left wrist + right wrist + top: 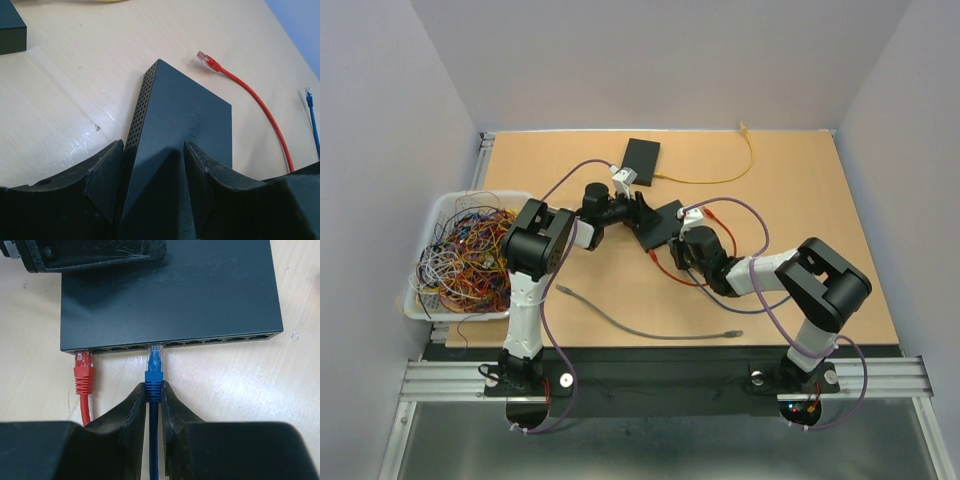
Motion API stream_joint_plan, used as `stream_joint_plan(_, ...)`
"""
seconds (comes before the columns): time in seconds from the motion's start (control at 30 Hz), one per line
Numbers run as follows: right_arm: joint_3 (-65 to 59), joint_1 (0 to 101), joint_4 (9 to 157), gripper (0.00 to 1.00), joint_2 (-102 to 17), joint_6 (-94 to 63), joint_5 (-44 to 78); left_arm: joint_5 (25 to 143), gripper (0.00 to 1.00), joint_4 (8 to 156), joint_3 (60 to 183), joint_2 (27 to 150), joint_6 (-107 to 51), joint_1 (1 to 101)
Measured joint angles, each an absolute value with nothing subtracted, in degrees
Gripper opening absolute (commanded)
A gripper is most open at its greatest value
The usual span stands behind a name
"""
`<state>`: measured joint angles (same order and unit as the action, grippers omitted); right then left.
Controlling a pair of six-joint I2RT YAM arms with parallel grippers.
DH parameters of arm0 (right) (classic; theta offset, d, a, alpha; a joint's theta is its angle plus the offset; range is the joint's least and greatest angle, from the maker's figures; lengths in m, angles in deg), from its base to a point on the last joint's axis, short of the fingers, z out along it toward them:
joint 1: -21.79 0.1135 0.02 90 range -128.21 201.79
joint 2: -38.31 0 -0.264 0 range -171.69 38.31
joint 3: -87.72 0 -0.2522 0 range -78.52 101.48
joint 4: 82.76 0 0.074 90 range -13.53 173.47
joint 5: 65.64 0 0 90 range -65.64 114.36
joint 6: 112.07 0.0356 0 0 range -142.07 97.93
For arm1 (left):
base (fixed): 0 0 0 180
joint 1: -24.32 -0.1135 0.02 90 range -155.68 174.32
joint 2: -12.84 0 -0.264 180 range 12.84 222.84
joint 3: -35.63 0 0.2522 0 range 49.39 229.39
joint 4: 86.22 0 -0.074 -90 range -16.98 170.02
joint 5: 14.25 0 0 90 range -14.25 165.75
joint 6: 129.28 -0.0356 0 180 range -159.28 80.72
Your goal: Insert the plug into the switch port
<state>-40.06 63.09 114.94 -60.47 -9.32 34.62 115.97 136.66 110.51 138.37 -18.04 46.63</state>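
Observation:
The black switch (170, 295) lies flat with its row of ports facing my right gripper. My right gripper (153, 387) is shut on the blue plug (154, 371) by its boot. The plug's clear tip sits at the mouth of a port left of the row's middle. A red plug (83, 371) sits in the leftmost port. My left gripper (154, 150) is open over the switch (185, 125), one finger by its perforated side and one on its top. In the top view the switch (665, 222) lies between the left gripper (638, 212) and right gripper (682, 245).
The red cable's free end (207, 59) lies beyond the switch, and a blue cable (312, 120) at the right. A second black box (642, 160) with a yellow cable (720, 180) lies at the back. A bin of tangled cables (470, 255) stands left. A grey cable (640, 325) lies near the front.

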Motion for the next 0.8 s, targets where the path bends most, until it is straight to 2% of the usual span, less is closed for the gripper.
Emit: stream_joint_plan(0.8, -40.1, 63.4, 115.7, 0.0, -61.8, -9.2, 40.3, 118.1, 0.61, 135.7, 112.2, 139.4, -19.3, 46.3)
